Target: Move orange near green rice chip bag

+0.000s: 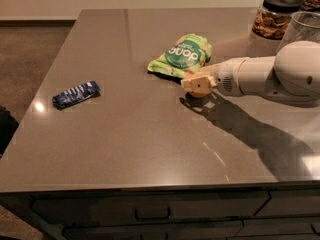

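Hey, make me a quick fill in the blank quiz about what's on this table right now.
1. The gripper, low over the table, is just beside the ___.
2. The candy bar wrapper is dark ___.
3. The jar has a ___ lid.
Missing words: green rice chip bag; blue; black.

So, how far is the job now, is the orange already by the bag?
Nearly finished. Done: the pincer is right at the bag's near edge, low over the table. In hand: the rounded orange-tan shape at its tip looks like the orange, not lying free. Left: put it down beside the bag and take the arm away.
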`<state>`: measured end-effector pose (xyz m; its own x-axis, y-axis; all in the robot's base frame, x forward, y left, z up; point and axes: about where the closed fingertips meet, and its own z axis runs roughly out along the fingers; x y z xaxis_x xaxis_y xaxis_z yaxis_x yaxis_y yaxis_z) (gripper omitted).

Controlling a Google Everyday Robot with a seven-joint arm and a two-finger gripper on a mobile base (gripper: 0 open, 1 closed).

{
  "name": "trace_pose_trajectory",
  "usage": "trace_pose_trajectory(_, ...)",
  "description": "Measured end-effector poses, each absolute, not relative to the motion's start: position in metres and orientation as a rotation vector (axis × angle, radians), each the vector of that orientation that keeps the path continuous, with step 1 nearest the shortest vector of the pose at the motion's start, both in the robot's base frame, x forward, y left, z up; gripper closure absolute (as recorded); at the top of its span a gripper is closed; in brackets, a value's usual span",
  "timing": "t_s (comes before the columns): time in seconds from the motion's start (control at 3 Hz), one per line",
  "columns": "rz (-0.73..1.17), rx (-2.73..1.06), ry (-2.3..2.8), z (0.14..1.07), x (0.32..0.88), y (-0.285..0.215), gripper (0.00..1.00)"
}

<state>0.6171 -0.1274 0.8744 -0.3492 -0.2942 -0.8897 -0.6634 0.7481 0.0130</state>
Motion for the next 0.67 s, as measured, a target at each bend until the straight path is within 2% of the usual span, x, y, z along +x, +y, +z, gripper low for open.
trace_pose_trajectory(0.33, 0.449, -0.675, 1.970, 0.8657, 0.6164, -0.1327, 0.83)
trace_pose_trajectory(0.67, 0.457, -0.621, 1.980, 0.8597, 0.6148, -0.1372, 0.59)
